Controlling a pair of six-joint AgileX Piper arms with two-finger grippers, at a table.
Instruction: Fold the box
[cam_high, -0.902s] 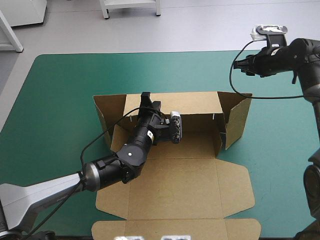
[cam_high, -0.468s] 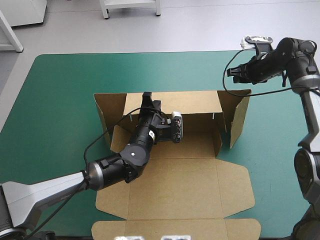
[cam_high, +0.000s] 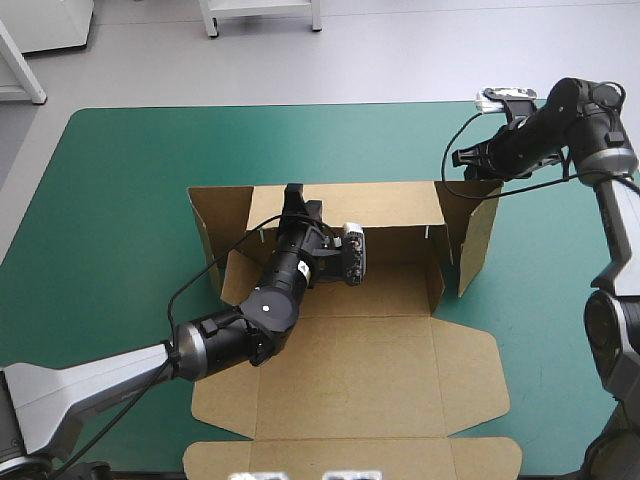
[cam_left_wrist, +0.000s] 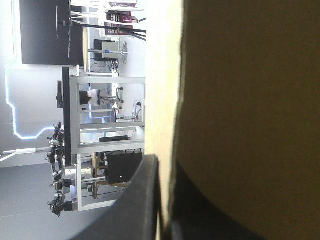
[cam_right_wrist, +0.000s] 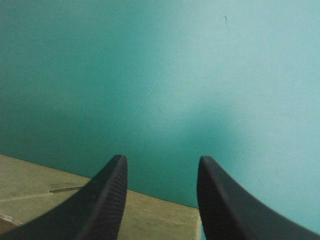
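Teal-green cover (cam_high: 130, 200) lay over the table, and the box (cam_high: 380, 370) sat at its middle as a part-raised sheet. Its back wall stood upright, a side flap stood at each end of that wall, and the lid lay flat toward the near edge. The left gripper (cam_high: 294, 192) reached across the box floor to the back wall's top edge, near its left end. In the left wrist view its black fingers (cam_left_wrist: 140, 205) were all but closed, with the board's pale edge running between them, clasping the wall. The right gripper (cam_high: 458, 158) hung above the box's far right corner, beside the right flap's top edge. In the right wrist view its fingers stood apart, released, with bare cover ahead and a strip of brown board under them.
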